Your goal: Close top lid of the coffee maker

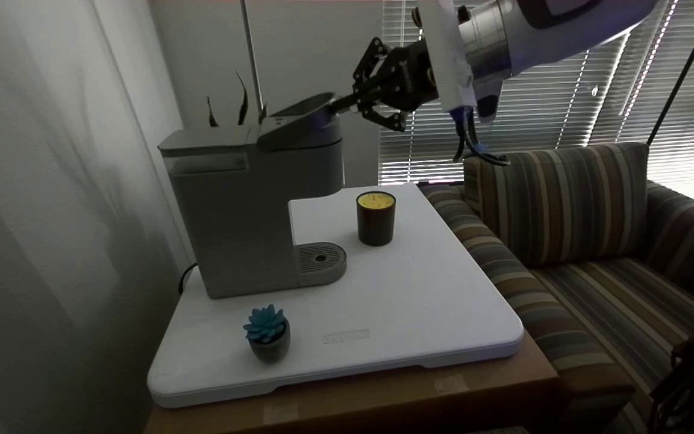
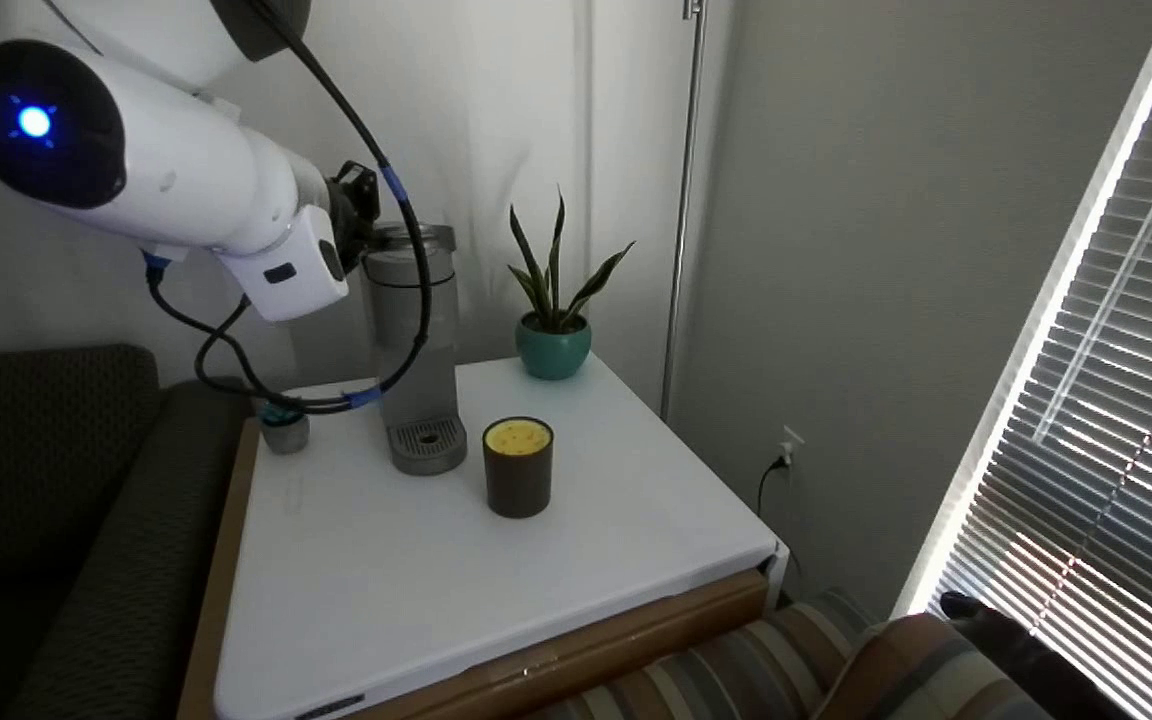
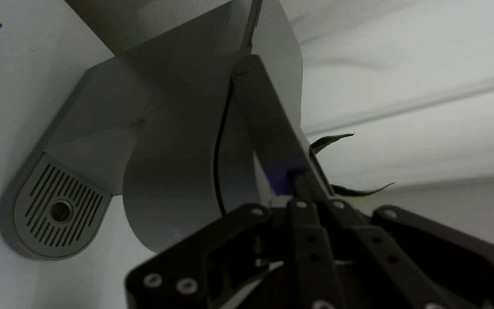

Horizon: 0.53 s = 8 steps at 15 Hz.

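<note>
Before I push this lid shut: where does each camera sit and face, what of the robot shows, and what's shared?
Exterior view: beside the coffee maker, facing its flank, blinds beyond; arm and gripper show.
Exterior view: raised, facing the coffee maker's front and a teal-potted plant; arm fills frame's upper left.
Wrist view: behind the fingers, which show at bottom; facing the top lid and drip base.
Both exterior views share the candle.

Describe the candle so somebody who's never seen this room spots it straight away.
On the white tabletop, find the boxy grey coffee maker. Near its drip base stands the candle, dark and cylindrical. Its yellow wax top sets it apart from the blue succulent and the teal-potted plant.
</note>
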Tool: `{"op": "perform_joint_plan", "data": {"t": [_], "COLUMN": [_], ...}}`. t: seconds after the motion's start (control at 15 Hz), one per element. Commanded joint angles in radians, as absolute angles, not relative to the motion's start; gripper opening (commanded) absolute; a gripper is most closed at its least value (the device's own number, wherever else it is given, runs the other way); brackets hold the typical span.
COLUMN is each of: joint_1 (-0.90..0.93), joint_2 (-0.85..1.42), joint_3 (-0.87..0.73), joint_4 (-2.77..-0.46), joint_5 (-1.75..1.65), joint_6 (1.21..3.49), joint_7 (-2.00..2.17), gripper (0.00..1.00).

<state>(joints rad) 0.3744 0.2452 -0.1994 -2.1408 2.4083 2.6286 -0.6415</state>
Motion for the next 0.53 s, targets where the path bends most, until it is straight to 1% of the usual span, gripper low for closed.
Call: {"op": "perform_joint_plan", "data": {"t": [0.0, 0.27, 0.47], "joint_1": [0.288, 0.259, 0.249], "joint_2": [0.252, 0.262, 0.252], "joint_3": [-0.131, -0.105, -0.074], "joint_4": [-2.177, -2.193, -2.195], "joint_5": [2.474, 2.484, 2.372], "joint_6": [2.636, 2.627, 2.657], "joint_7": [-0.686, -0.685, -0.604], "gripper": [0.00, 0.00, 0.00]}}
